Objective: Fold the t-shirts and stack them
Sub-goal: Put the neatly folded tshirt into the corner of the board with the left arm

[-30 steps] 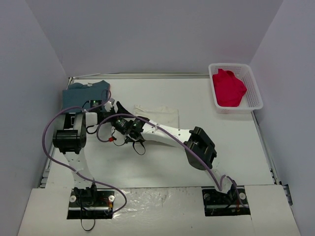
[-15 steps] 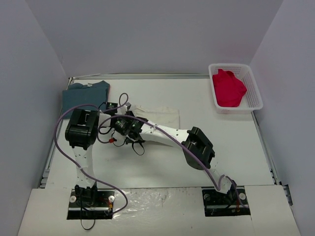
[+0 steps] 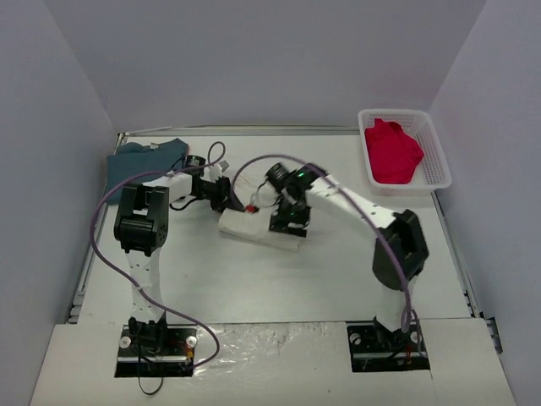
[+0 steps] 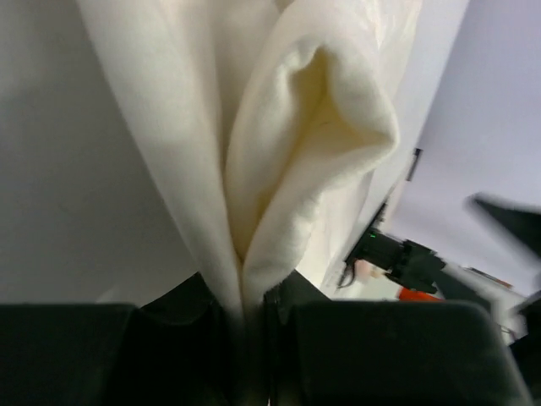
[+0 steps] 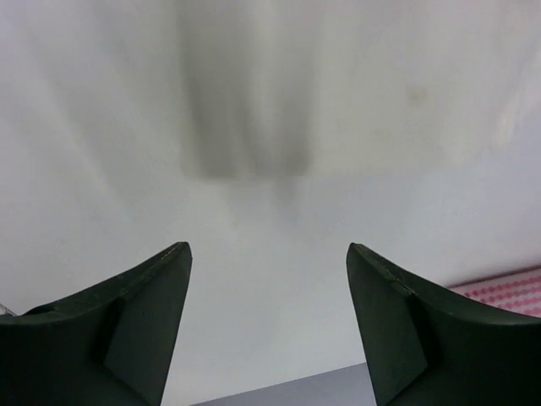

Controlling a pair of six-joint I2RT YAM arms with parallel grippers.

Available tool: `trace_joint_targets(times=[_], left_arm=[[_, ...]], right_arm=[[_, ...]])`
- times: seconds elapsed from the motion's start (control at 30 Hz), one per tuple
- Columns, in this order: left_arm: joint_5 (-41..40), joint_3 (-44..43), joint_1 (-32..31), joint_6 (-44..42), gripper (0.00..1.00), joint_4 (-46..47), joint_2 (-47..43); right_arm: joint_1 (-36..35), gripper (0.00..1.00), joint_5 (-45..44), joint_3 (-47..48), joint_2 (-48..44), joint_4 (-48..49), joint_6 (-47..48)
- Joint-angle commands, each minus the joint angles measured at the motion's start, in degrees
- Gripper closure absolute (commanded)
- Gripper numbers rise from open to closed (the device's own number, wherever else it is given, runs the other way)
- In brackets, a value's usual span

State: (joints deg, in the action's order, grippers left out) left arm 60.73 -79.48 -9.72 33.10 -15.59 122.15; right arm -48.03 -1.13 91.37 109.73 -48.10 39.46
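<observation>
The cream-white t-shirt (image 3: 254,227) lies as a narrow folded bundle in the middle of the table. My left gripper (image 3: 225,194) is at its far left end, shut on a pinched fold of the cream cloth (image 4: 304,127), which rises from between the jaws in the left wrist view. My right gripper (image 3: 286,222) hovers over the bundle's right end; in its wrist view the gripper (image 5: 266,249) is open with nothing between the fingers. The teal-blue t-shirt (image 3: 144,157) lies at the far left corner. The red t-shirt (image 3: 392,152) is heaped in the basket.
A white lattice basket (image 3: 439,150) stands at the far right by the wall. Purple cables loop from both arms over the table's left and middle. Walls close in the table on three sides.
My left gripper shut on the cream shirt's edge. My right arm swung from the left side to the middle and opened. The cream shirt went from spread flat to a narrower bundle.
</observation>
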Motion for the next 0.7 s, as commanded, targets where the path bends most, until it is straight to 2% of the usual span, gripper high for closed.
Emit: trace_joint_targets(times=[0.0,0.1,0.17,0.2,0.33,0.5,0.57,0.67], left_arm=[[-8.1,-6.1,-0.1,-12.4,0.98,-16.6,-2.7],[-10.8,-10.0,-0.1,-14.5,0.98,-19.2,-3.5],[-16.1,-13.4,-0.4,-15.9,0.98,-21.9,-3.1],[-20.1,-18.3,-0.7,-16.9,0.98,-26.3,-2.1],[-27.9,-30.2,-0.7,-18.9,0.98,-31.8,-0.2],[-41.5,-45.2,-2.1,-23.1,0.98,-39.3,2.0],[-45.6,-47.2,-2.1,-23.9,0.98,-39.4,2.0],[-49.7,-50.7,-2.1,-25.5,0.98,-40.6,2.5]], right_arm=[[13.9,0.30,10.6,-2.8,-12.8,-9.5,5.0],[21.5,0.26,14.4,-6.5,-17.5,-8.2,4.5],[23.6,0.22,16.1,-9.3,-19.9,-6.8,3.2],[24.4,0.21,16.2,-12.2,-20.9,-5.4,2.1],[24.9,0.18,19.0,-16.8,-21.6,-1.0,0.4],[25.0,0.09,25.8,-16.9,-18.8,-0.7,0.5],[25.0,0.01,26.9,-17.1,-17.6,-0.7,0.5],[24.9,0.00,28.1,-17.7,-15.3,-0.7,1.0]])
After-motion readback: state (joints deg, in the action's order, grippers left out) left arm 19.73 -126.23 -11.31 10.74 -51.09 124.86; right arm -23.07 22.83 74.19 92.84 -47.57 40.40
